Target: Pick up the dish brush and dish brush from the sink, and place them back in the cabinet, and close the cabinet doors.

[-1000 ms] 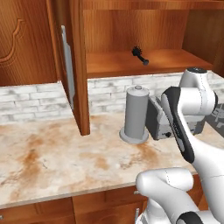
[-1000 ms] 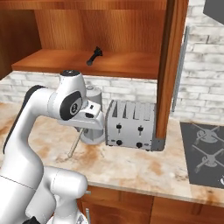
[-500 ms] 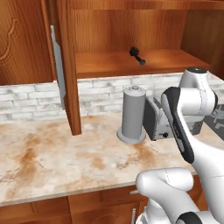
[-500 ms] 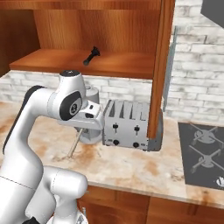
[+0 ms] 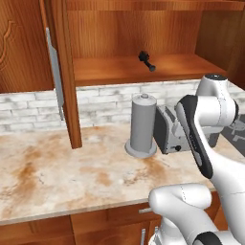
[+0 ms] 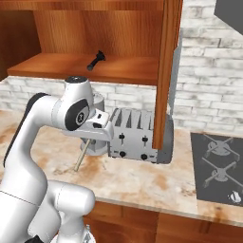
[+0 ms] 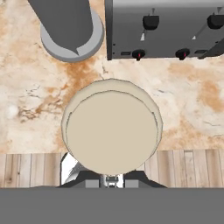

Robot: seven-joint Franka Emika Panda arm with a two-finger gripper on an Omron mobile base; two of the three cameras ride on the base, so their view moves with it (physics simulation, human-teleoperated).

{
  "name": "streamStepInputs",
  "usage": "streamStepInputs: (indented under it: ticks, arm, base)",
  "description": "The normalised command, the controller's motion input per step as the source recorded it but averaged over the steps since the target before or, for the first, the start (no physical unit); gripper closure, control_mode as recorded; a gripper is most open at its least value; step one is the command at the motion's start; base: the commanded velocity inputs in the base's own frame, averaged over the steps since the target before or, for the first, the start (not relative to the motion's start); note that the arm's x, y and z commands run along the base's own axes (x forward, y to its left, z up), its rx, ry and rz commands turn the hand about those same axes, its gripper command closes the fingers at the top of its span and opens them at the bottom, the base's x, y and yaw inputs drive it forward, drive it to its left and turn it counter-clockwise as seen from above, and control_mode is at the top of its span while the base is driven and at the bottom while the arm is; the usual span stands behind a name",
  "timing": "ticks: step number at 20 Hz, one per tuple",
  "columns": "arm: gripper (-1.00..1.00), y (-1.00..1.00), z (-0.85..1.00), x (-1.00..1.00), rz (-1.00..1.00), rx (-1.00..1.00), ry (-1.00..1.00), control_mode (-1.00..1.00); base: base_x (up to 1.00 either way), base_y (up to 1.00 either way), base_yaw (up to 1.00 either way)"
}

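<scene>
A: Left to right, we note the open reddish-brown wooden cabinet door [image 5: 60, 72], then the stubby black dish brush [image 5: 146, 60] lying on the cabinet's plain wooden shelf [image 5: 105, 72].

B: Below stand a grey cylinder [image 5: 142, 125] and a silver toaster [image 6: 137, 136]. Our gripper [image 7: 111, 177] is clamped narrow on the cream round-headed brush [image 7: 111, 131], thin tan handle [image 6: 81, 155] hanging over the marble counter [image 5: 62, 172].

The black dish brush [image 5: 147, 61] is lying on the cabinet shelf [image 5: 119, 72], above the counter [image 5: 62, 177]. Below it, the paper towel holder [image 5: 142, 125] is standing on the counter just left of the toaster [image 6: 137, 135]. The stove [image 6: 219, 167] is sitting right of the toaster, beyond the open door [image 6: 168, 71]
</scene>
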Motion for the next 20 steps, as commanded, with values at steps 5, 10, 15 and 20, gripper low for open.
streamStepInputs:
  ticks: [5,10,15,20]
  arm:
    - [1.00,0.00,0.00,0.00,0.00,0.00,0.00,1.00]
    - [1.00,0.00,0.00,0.00,0.00,0.00,0.00,1.00]
    - [1.00,0.00,0.00,0.00,0.00,0.00,0.00,-1.00]
    - [1.00,-0.01,0.08,0.00,0.00,0.00,-0.02,-1.00]
  base:
    - [0.24,-0.07,0.00]
    - [0.23,0.00,0.00]
    - [0.00,0.00,0.00]
    - [0.00,0.00,0.00]
